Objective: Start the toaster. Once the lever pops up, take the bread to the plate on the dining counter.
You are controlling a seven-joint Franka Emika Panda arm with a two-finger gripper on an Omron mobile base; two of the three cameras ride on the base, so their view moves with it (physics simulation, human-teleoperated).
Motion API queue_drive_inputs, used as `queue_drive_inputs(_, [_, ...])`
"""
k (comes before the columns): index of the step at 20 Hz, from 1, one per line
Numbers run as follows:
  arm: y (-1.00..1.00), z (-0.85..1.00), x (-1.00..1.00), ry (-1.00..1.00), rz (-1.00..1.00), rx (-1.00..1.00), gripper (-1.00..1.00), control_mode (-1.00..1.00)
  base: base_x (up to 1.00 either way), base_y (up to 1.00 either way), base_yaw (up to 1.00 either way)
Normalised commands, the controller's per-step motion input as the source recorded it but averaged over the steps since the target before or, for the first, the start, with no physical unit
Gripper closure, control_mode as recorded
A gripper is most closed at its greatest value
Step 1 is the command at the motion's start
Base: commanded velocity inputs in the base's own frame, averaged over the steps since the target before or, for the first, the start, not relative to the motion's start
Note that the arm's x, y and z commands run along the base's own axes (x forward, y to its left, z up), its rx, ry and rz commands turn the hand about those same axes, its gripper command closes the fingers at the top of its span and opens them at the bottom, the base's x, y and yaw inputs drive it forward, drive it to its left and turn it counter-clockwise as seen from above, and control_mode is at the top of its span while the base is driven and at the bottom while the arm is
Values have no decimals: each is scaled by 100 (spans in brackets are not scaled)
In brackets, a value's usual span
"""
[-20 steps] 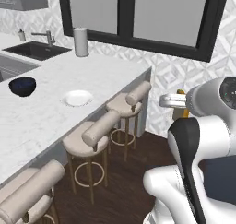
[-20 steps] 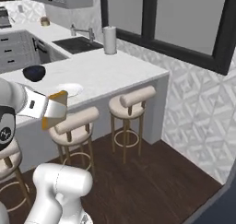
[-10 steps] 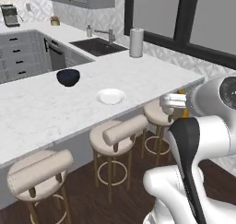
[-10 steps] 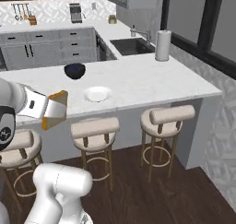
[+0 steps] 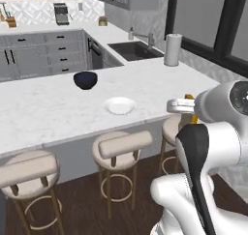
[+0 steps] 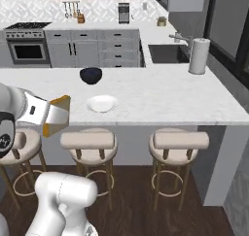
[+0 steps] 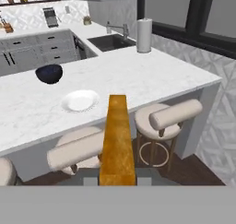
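My gripper (image 6: pixel 50 115) is shut on the bread (image 6: pixel 58 114), a tan slice with a golden crust, held in the air in front of the stools. In the hand view the bread (image 7: pixel 117 140) runs edge-on as an orange strip up from the gripper (image 7: pixel 117 179). Past its tip lies the small white plate (image 7: pixel 80 100), bare, on the dining counter (image 7: pixel 152 75). From the left base the gripper (image 5: pixel 180 105) sits to the right of the plate (image 5: pixel 119 105), off the counter's (image 5: pixel 48 108) front edge. A small grey appliance (image 6: pixel 124 12) on the far worktop is too small to identify as the toaster, and no lever can be made out.
A dark bowl (image 6: pixel 91 75) sits behind the plate (image 6: pixel 102 103). A paper towel roll (image 6: pixel 198 56) stands beside the sink (image 5: pixel 135 50). Round tan stools (image 6: pixel 87 141) line the dining counter's (image 6: pixel 170 94) near side. An oven range (image 6: pixel 28 45) is at the back left.
The whole scene has swung as the base moved: the dining counter now lies broadside across the views, with more of the back kitchen showing. The bread stays in the shut gripper.
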Motion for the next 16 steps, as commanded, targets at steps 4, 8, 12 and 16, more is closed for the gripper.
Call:
queue_drive_inputs(4, [0,0,0,0,0,0,100,100,77,-57,46])
queue_drive_inputs(8, [0,0,0,0,0,0,100,100,98,-16,42])
queue_drive_inputs(12, [0,0,0,0,0,0,100,100,100,-22,18])
queue_drive_inputs(16, [0,0,0,0,0,0,100,100,93,-28,1])
